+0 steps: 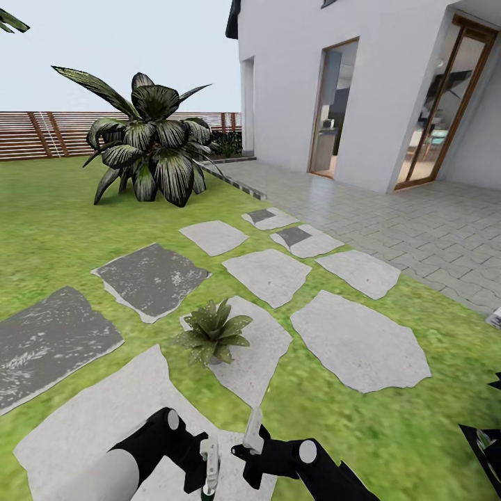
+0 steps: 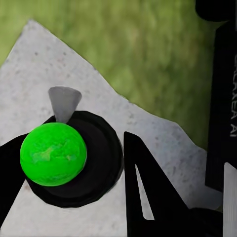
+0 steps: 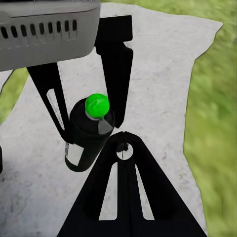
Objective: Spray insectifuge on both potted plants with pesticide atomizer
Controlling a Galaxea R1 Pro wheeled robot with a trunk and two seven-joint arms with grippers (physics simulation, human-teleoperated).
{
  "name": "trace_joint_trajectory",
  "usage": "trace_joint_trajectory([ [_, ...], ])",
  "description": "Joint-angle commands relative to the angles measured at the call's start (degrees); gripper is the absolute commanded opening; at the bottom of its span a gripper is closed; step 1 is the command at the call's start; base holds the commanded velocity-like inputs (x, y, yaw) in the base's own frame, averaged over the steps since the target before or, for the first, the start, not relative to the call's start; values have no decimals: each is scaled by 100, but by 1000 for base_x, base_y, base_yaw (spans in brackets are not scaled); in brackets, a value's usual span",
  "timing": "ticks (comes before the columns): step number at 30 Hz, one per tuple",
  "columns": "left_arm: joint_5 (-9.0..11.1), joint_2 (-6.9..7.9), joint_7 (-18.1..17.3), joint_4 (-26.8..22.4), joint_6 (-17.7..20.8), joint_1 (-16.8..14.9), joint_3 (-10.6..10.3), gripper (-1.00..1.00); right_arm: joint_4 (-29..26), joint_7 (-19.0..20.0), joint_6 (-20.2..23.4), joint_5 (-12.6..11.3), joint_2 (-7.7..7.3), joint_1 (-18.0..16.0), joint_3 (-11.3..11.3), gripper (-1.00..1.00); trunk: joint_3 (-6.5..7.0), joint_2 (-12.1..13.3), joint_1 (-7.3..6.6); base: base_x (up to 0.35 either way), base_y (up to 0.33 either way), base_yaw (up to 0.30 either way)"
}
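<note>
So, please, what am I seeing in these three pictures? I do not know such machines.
These are simulator pictures of a wheeled robot with two arms. The big picture comes from its head camera, over a lawn with flat stones and a small potted plant. The other two come from cameras at each wrist. The left hand has its fingers close on both sides of a black spray bottle with a green top, holding it in the air. The right hand is beside it.

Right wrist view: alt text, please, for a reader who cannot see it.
A black atomizer with a green cap is held in the air above a pale stepping stone, between the fingers of the left pincer. Both right pincer fingers point at it from close by; lawn borders the stone.
</note>
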Motion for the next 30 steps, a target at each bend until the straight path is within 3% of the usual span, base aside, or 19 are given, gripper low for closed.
trace_joint_trajectory([
  [1, -45, -2, -5, -5, -64, -1, 1, -100, -2, 1, -36, 60, 1, -2, -6, -100, -5, -2, -1, 0, 0, 0],
  [30, -13, -170, -45, -20, -73, -1, 54, -100, 15, -8, -37, 69, -16, -2, -6, -100, -5, -2, -1, 0, 0, 0],
])
